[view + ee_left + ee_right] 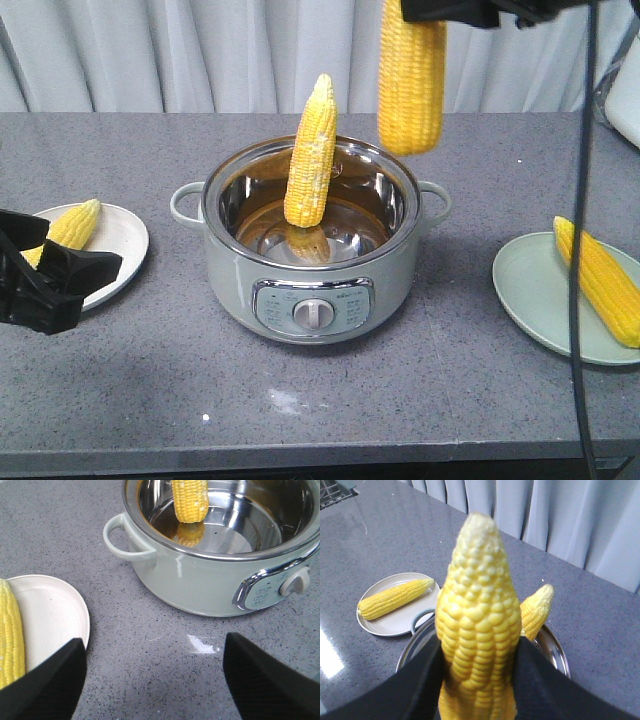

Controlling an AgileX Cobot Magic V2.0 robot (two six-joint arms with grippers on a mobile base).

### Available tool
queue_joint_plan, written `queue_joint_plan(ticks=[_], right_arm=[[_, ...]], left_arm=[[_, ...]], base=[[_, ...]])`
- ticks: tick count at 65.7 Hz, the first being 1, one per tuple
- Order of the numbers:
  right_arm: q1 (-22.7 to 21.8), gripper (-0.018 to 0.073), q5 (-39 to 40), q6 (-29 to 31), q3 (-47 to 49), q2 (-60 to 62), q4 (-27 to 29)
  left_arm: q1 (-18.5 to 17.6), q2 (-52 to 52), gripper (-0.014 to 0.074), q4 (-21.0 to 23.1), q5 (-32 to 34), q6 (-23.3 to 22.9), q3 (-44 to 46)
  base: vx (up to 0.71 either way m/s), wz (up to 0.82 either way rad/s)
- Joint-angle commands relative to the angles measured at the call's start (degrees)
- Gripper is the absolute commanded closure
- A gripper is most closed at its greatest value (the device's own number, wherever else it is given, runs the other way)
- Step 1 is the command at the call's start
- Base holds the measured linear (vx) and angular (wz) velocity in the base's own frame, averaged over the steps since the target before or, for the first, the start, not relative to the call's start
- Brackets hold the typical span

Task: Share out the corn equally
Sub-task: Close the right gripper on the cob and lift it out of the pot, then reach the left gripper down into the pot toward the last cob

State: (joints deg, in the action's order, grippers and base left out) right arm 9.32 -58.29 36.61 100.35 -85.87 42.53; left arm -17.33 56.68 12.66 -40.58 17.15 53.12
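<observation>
On the table [450, 380], the left plate [120, 235] carries the left cob [72, 228]. The left fingers [45, 680] hover beside the plate, spread apart and empty. In the middle, the pot [230, 270] has the pot cob [312, 150] standing nearly upright inside. Above the pot's right side, the right fingers [540, 690] clench the held cob [411, 80], which hangs clear in the air. The right plate [530, 290] carries the right cob [600, 275].

That makes four cobs, two plates and one pot.

The step looks like emptying the pot onto the plates. The held cob probably needs to go right and down beside the right cob without nudging it. That leaves the pot cob for the left plate, two each.
</observation>
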Motion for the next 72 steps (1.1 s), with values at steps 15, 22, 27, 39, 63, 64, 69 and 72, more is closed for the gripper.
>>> queue_joint_plan(ticks=[15, 22, 27, 39, 63, 64, 69, 72], right_arm=[[0.0, 0.0364, 9.7, 1.7, -22.3, 20.5, 1.6], [0.0, 0.0364, 9.8, 1.7, -28.1, 25.2, 1.6], [-0.3, 0.0364, 9.7, 1.8, -32.0, 28.6, 1.6], [-0.3, 0.0364, 9.7, 2.3, -37.9, 34.7, 1.6], [-0.3, 0.0364, 9.1, 2.4, -40.0, 39.3, 1.7], [-0.3, 0.0364, 9.1, 2.4, -40.0, 39.3, 1.7], [-0.3, 0.0364, 9.1, 2.4, -40.0, 39.3, 1.7], [-0.3, 0.0364, 9.1, 2.4, -40.0, 39.3, 1.7]], left_arm=[[-0.2, -0.9, 0.0059, 1.2, 3.2, 0.0, 1.5], [-0.2, -0.9, 0.0059, 1.2, 3.2, 0.0, 1.5], [-0.2, -0.9, 0.0059, 1.2, 3.2, 0.0, 1.5], [-0.2, -0.9, 0.0059, 1.2, 3.3, 0.0, 1.5], [-0.2, -0.9, 0.0059, 1.2, 3.2, 0.0, 1.5], [-0.2, -0.9, 0.0059, 1.2, 3.2, 0.0, 1.5], [-0.2, -0.9, 0.0059, 1.2, 3.2, -0.4, 1.5], [-0.2, -0.9, 0.0059, 1.2, 3.3, -0.7, 1.5]], base=[[0.0, 0.0], [0.0, 0.0], [0.0, 0.0], [0.0, 0.0], [0.0, 0.0], [0.0, 0.0], [0.0, 0.0], [0.0, 0.0]])
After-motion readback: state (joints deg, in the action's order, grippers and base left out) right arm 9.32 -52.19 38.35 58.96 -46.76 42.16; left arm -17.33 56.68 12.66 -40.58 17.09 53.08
